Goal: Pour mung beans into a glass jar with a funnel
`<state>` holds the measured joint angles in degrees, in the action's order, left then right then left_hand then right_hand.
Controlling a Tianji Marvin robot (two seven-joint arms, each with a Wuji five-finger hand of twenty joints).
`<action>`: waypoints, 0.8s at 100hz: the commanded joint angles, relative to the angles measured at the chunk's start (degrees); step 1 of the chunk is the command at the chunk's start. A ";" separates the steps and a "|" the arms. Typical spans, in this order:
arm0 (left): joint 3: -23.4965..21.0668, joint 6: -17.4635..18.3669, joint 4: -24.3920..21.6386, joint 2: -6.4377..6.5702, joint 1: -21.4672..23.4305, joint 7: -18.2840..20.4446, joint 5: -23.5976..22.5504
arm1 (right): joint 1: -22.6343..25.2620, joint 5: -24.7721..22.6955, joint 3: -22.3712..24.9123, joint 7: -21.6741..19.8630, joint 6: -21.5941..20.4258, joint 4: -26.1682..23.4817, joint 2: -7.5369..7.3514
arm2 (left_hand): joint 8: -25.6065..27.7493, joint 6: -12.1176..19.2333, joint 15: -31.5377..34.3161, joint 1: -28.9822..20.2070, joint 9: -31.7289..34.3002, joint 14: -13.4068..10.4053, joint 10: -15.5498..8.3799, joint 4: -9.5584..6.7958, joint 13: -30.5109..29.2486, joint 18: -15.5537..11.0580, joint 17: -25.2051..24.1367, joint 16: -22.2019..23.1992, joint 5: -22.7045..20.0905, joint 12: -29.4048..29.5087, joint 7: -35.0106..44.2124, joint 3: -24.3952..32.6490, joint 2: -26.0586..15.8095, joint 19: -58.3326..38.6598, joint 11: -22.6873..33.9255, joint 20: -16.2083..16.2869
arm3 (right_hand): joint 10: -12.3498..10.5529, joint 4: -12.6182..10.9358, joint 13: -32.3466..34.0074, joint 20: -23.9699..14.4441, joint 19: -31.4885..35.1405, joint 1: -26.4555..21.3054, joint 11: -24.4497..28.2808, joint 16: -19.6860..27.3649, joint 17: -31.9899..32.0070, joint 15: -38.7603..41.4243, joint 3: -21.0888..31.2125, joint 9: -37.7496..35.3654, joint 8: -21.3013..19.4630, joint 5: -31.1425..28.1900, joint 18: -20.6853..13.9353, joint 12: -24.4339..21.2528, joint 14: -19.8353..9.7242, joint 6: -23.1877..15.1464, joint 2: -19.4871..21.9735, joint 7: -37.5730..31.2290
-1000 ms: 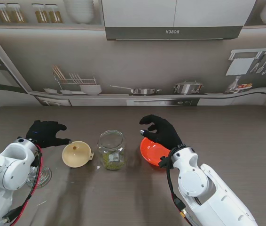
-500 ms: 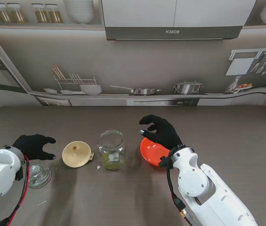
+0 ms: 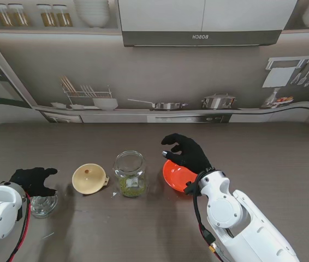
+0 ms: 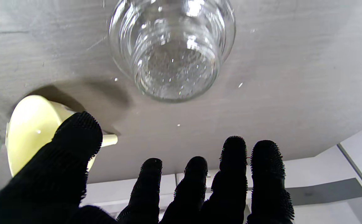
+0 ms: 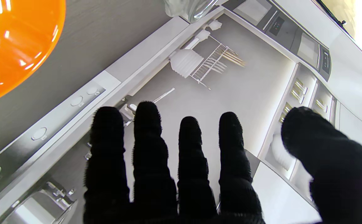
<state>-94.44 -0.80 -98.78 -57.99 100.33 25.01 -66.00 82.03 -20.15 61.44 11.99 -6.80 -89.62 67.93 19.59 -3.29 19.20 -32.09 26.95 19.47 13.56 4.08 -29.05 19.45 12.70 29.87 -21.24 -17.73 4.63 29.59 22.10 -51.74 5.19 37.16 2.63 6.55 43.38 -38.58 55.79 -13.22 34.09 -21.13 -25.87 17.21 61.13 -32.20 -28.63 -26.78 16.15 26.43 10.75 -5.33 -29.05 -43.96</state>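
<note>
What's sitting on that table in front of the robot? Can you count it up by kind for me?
Glass jar with green beans: 1
Clear glass lid: 1
Cream funnel: 1
Orange bowl: 1
Total: 4

A grey wood-grain bench [image 3: 263, 153] is filling the foreground. Behind it, a printed kitchen backdrop [image 3: 160, 71] is standing: a range hood [image 3: 201, 22] is hanging at twelve o'clock, a dish rack [image 3: 89, 94] at ten, hanging utensils [image 3: 302, 71] at two.
</note>
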 commanded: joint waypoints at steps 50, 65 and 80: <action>2.10 -3.34 3.30 0.28 -0.38 5.13 -0.33 | 0.26 0.39 -0.24 -1.36 -0.06 -0.29 0.02 | 1.50 2.63 11.52 1.67 1.25 -0.28 1.93 -0.75 -3.98 -1.11 3.49 8.05 0.99 -4.08 0.02 2.01 3.37 -13.84 1.37 6.57 | 0.31 -1.87 1.35 -0.10 1.33 1.49 0.17 0.11 0.37 0.56 -0.52 -0.46 -0.15 -0.40 0.49 -0.03 -0.18 -0.13 1.92 -0.52; 2.22 -3.96 3.28 0.24 -0.14 5.12 -0.53 | 0.30 0.48 -0.21 -1.51 -0.08 -0.31 -0.01 | 1.68 3.05 16.03 1.69 3.02 -0.98 2.09 -0.62 -6.14 -1.31 5.84 10.82 -0.04 -5.68 0.41 2.57 3.92 -19.13 2.55 8.44 | 0.40 -1.87 1.38 -0.08 1.30 1.50 0.19 0.10 0.42 0.57 -0.53 -0.51 -0.16 -0.48 0.40 -0.02 -0.18 -0.18 1.93 -0.52; 2.24 -4.34 2.99 0.15 0.25 4.75 -0.97 | 0.32 0.65 -0.20 -1.68 -0.15 -0.29 -0.03 | 1.77 3.25 22.18 1.62 5.30 -1.98 2.27 -0.41 -9.09 -1.68 8.88 14.34 -1.02 -8.59 0.84 3.96 4.73 -24.73 4.54 9.81 | 0.37 -1.87 1.45 -0.08 1.30 1.54 0.20 0.10 0.41 0.59 -0.56 -0.49 -0.17 -0.53 0.49 -0.01 -0.22 -0.12 1.99 -0.53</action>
<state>-92.20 -4.81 -95.54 -57.76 100.09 28.91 -66.74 82.05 -19.65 61.36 11.20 -6.81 -89.62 67.82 21.00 -1.39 37.91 -32.06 30.34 17.97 14.44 4.10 -36.13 17.98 20.09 42.17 -22.11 -24.74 5.06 31.86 24.24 -72.18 8.38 45.46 2.63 6.55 43.38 -38.58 55.79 -13.22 34.10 -21.13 -25.87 17.22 61.11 -32.20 -28.63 -26.78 16.15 26.43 10.76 -5.33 -28.47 -43.96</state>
